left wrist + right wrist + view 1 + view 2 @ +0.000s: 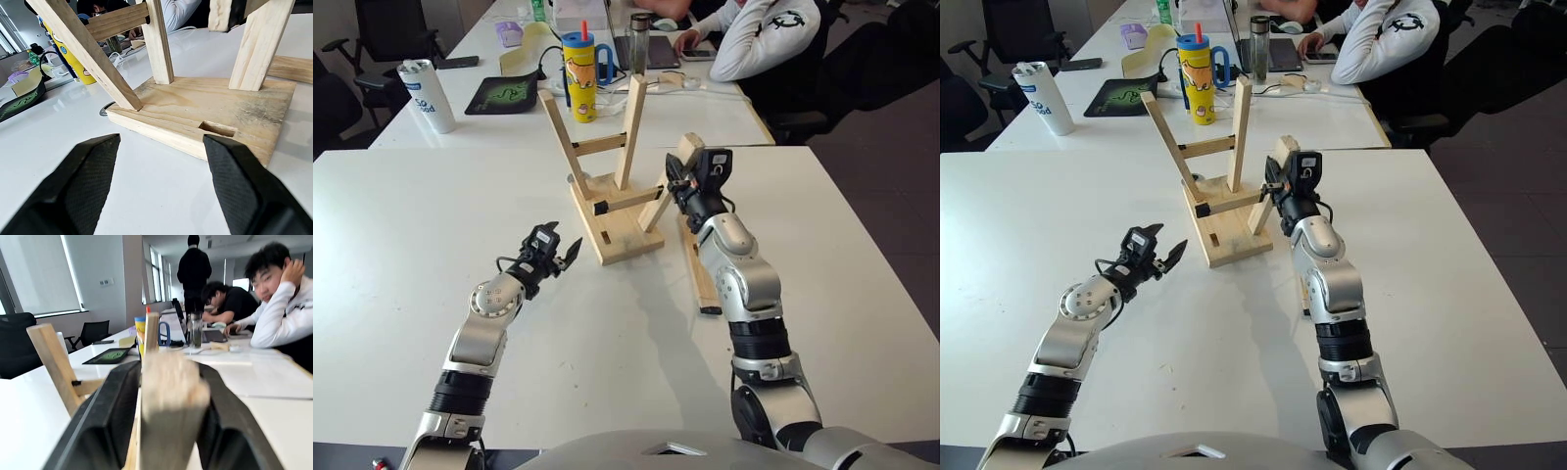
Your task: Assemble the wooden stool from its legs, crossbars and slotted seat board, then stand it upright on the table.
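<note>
Right jaws clamping pale wooden leg, left jaws wide, empty, near slotted seat board

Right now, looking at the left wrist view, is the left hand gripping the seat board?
No, the left hand is open and sits clear of the seat board, touching nothing.
</note>
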